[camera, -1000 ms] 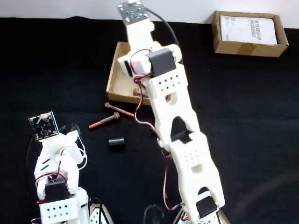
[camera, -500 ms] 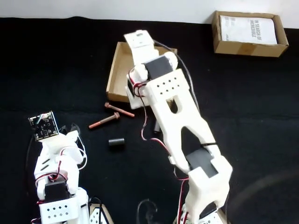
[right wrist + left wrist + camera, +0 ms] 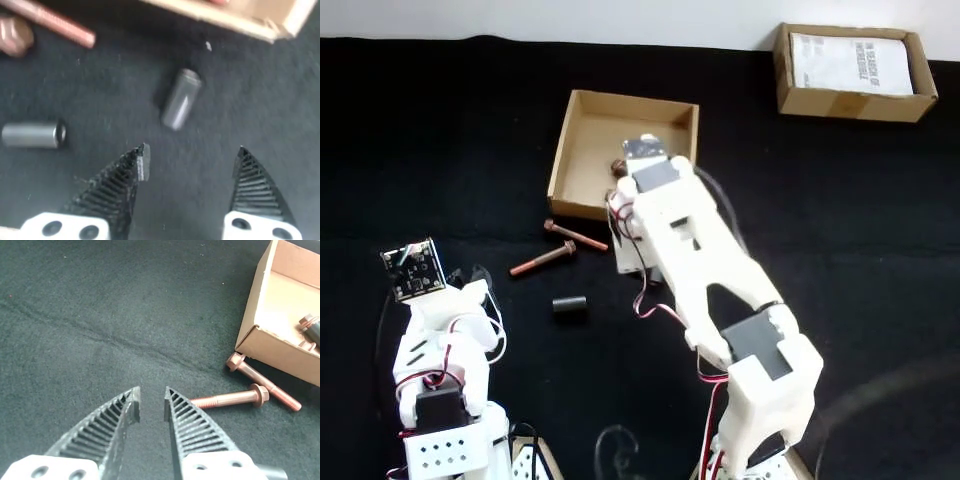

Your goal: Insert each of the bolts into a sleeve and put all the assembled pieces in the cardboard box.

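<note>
Right fingers (image 3: 125, 175): standing wide apart.
Sleeve (image 3: 181, 98): lying just ahead of them, long axis slanting toward the cardboard box (image 3: 235, 22).
Left fingers (image 3: 187, 415): sitting slightly apart.
Bolt (image 3: 232, 399): lying crosswise beside their tips.

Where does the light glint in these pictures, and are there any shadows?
Right wrist view: the sleeve nearest the box carries a bright streak, with a dark shadow beside it. Left wrist view: both bolts gleam along their shanks. High view: the black cloth hides most shadows, and the white right arm looks brightest.
</note>
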### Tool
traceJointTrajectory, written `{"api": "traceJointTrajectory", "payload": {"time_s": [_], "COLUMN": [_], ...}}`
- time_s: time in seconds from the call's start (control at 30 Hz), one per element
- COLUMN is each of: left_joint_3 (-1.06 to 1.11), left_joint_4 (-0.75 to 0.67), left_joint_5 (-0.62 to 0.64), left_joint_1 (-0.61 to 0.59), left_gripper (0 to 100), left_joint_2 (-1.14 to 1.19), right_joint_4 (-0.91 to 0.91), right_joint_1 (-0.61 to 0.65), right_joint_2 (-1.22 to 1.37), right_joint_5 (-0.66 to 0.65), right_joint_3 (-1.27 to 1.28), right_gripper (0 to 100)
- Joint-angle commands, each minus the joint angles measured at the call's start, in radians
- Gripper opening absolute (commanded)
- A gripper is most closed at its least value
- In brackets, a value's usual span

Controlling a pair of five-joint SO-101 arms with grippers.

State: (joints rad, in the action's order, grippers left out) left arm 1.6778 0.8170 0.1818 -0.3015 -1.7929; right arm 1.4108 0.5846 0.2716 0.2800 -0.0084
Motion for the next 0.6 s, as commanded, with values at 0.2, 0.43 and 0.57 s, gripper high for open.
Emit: {"api": "traceJointTrajectory", "payload": {"time_s": [0.2,0.43,0.57], "left_joint_3": [0.018,0.018,0.018], "left_joint_4": [0.002,0.002,0.002], "left_joint_5": [-0.003,-0.003,-0.003], "left_joint_1": [-0.007,-0.007,-0.007], "left_gripper": [10,10,10], "left_joint_2": [-0.016,-0.016,-0.016], "right_joint_4": [-0.263,-0.303,-0.302], "right_joint_1": [-0.016,-0.041,-0.067], "right_joint_2": [-0.064,-0.062,-0.062], "right_joint_5": [0.011,0.015,0.017], "right_joint_3": [0.130,0.137,0.174], "right_gripper": [24.8,24.8,23.6]}}
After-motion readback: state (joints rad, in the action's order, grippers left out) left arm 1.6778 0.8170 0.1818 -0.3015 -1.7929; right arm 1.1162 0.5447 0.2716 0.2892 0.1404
